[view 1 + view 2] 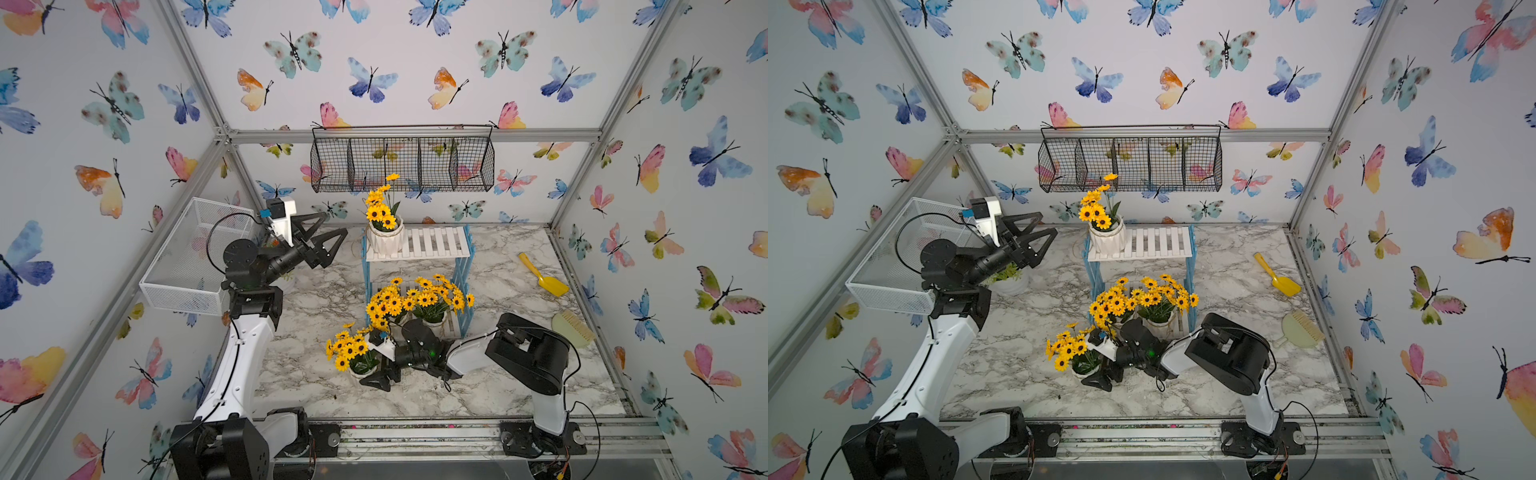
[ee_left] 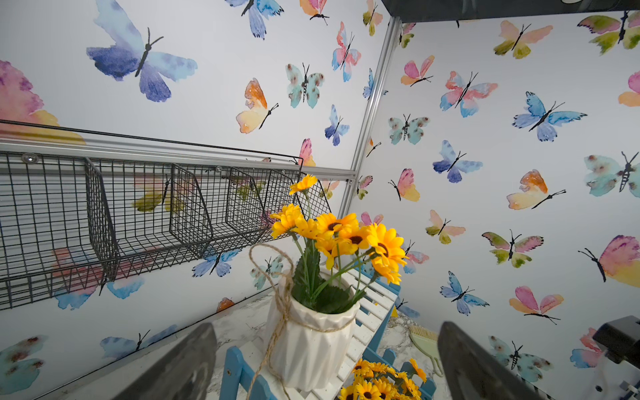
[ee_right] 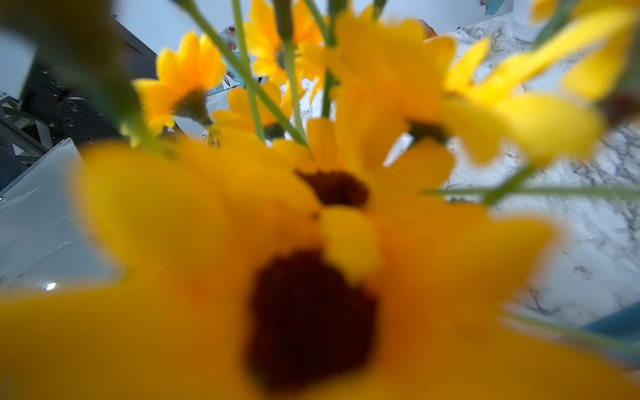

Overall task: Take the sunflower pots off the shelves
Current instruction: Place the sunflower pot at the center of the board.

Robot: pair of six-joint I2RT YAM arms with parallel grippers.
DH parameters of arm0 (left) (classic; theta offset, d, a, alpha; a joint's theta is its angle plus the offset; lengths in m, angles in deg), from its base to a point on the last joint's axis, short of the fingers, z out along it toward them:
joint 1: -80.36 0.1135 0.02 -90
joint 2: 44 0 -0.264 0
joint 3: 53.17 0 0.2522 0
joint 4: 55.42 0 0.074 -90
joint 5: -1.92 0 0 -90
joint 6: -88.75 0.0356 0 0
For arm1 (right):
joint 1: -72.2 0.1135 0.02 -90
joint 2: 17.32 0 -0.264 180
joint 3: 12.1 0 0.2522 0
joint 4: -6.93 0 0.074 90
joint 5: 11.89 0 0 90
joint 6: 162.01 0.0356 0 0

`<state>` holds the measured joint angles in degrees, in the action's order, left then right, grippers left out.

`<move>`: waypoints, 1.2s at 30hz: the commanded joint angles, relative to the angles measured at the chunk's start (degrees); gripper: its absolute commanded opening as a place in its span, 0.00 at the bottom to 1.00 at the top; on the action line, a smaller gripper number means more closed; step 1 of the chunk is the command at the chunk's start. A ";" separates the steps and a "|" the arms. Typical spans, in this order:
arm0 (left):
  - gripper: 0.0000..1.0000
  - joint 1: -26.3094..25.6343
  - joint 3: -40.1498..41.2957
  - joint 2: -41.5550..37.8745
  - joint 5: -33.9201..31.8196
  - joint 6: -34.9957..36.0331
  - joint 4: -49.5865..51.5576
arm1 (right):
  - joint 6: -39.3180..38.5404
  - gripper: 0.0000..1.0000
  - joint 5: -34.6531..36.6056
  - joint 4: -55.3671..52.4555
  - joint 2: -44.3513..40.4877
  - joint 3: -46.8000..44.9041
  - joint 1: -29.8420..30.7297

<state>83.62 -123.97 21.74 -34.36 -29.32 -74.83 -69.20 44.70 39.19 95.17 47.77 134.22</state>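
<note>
The shelves (image 1: 436,245) stand mid-table. One sunflower pot (image 1: 384,241) sits at the left end of the top board. Two more sunflower pots (image 1: 434,322) (image 1: 388,301) crowd the lower board. Another sunflower pot (image 1: 360,369) stands on the table in front of the rack. My right gripper (image 1: 376,380) lies low against it; one finger shows at the pot's near side, and blooms hide the other. Blurred sunflowers (image 3: 311,242) fill the right wrist view. My left gripper (image 1: 336,223) hangs open to the left of the top pot (image 2: 311,343), apart from it.
A black wire basket (image 1: 403,162) hangs on the back wall just above the top pot's flowers. A white mesh basket (image 1: 195,257) is on the left wall. Another white pot (image 1: 1011,284) sits under the left arm. A yellow scoop (image 1: 542,276) and green brush (image 1: 573,328) lie right.
</note>
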 commanded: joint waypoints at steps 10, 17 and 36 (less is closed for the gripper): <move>0.99 0.16 0.37 -1.14 0.37 0.83 -0.93 | -1.97 0.99 1.11 -6.69 -2.71 0.50 0.87; 0.99 0.17 1.20 -1.39 0.15 0.98 -1.17 | -3.60 0.99 2.01 -12.28 -2.06 3.25 1.70; 0.99 0.20 1.70 -1.92 0.34 1.42 -0.58 | -6.27 0.99 7.62 -21.99 -3.23 6.64 3.80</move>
<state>83.62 -122.51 21.25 -34.38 -28.47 -74.76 -75.32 50.51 21.66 93.22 54.59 137.30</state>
